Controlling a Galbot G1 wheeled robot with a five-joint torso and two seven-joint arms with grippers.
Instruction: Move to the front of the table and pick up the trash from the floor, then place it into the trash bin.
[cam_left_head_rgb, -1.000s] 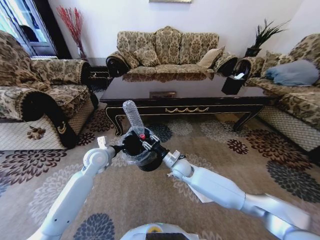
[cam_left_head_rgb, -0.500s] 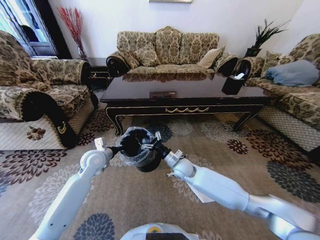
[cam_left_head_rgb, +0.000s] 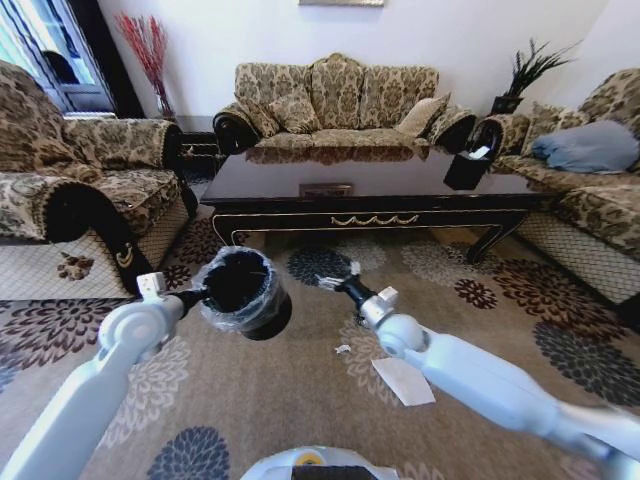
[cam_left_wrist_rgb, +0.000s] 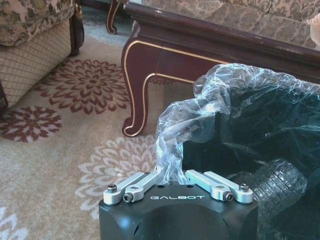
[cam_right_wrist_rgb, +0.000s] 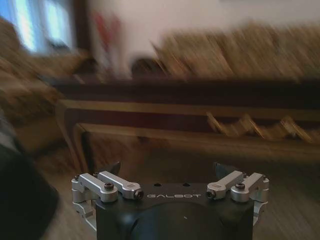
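My left gripper (cam_left_head_rgb: 192, 297) is shut on the rim of the trash bin (cam_left_head_rgb: 240, 290), a black bin with a clear liner, and holds it above the floor (cam_left_head_rgb: 300, 410). In the left wrist view the gripper (cam_left_wrist_rgb: 172, 172) pinches liner and rim of the bin (cam_left_wrist_rgb: 250, 135), and a clear plastic bottle (cam_left_wrist_rgb: 272, 192) lies inside. My right gripper (cam_left_head_rgb: 335, 281) is open and holds nothing, just right of the bin; in its wrist view (cam_right_wrist_rgb: 169, 169) it faces the table (cam_right_wrist_rgb: 190, 100). A white paper sheet (cam_left_head_rgb: 403, 380) and a tiny white scrap (cam_left_head_rgb: 342, 349) of trash lie on the carpet under my right arm.
The dark table (cam_left_head_rgb: 370, 185) stands straight ahead, with a black tissue box (cam_left_head_rgb: 466, 168) at its right end. Patterned sofas stand at the left (cam_left_head_rgb: 90, 190), back (cam_left_head_rgb: 335, 100) and right (cam_left_head_rgb: 590, 180). A curved table leg (cam_left_wrist_rgb: 137, 95) is close to the bin.
The bottle held over the bin one second ago now lies inside it. My right gripper has opened and drawn back to the right. My left arm has carried the bin leftward.
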